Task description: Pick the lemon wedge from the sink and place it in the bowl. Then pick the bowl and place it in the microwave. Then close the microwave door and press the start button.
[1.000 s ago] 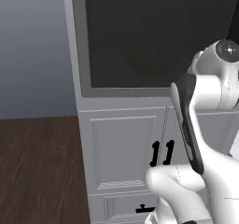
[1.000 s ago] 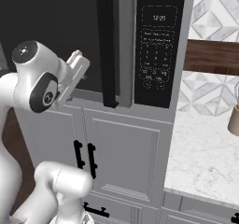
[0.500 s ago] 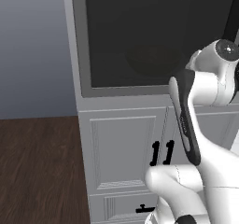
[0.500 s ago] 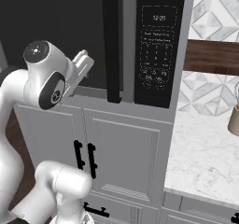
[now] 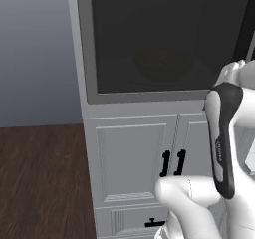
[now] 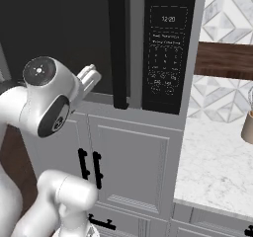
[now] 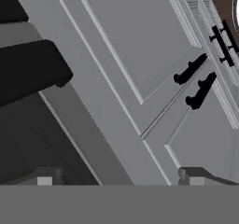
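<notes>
Here, operator, your stock runs from hand to far wall.

Gripper point(image 7: 119, 176): you see its two fingertips spread wide with nothing between them, close before the microwave door's lower edge in the hand view.

Arm: in the right base view your wrist stands just beside the lower end of the door handle point(image 6: 118, 46), left of it.

Microwave door point(image 5: 159, 44): it appears shut against the frame, or very nearly so; you cannot tell whether it is latched. Its long axis runs side to side; the dark window faces you.

Handle axis: you find a long black bar, upright, at the door's right edge, just beside the control panel point(image 6: 167, 48).

Bowl point(image 5: 162, 62): you make out a faint round shape behind the tinted window, so it seems to sit inside the microwave point(image 6: 99, 43). The lemon wedge is too dim to tell.

Cabinet doors point(image 5: 149, 158): panelled, below the microwave, with short black pulls.

Counter point(image 6: 217, 157): marbled, to the right.

Risk: if you press from here, the spread fingers may catch the handle or strike several keys instead of start. If the door is unlatched, start will likely do nothing.
</notes>
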